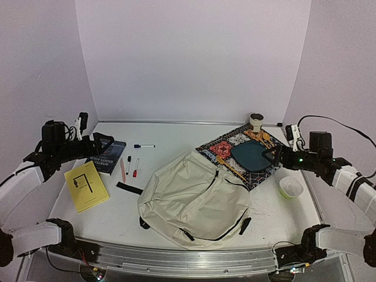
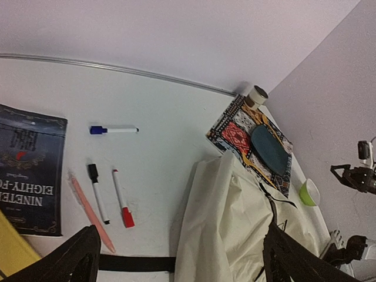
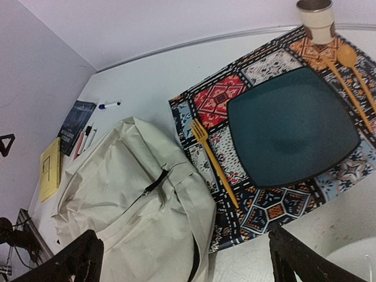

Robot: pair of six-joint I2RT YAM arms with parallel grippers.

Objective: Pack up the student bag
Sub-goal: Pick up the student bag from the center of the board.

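Black fingers of the left gripper [image 2: 181, 234] stand spread wide and hold nothing, hovering near the dark book [image 1: 108, 157]. The right gripper [image 3: 185, 235] gapes just as wide, empty, by the patterned mat [image 1: 225, 147]. Between them the cream student bag [image 1: 194, 198] lies flat mid-table.

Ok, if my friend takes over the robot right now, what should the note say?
Left gripper: open, empty, near the dark blue book.
Right gripper: open, empty, near the patterned mat.
Student bag: lying flat mid-table, neither gripper touching it.
Done: nothing visibly packed.
Left: yellow book, dark blue book, blue marker, black marker, red marker and pink pencil all lie outside the bag, to its left.
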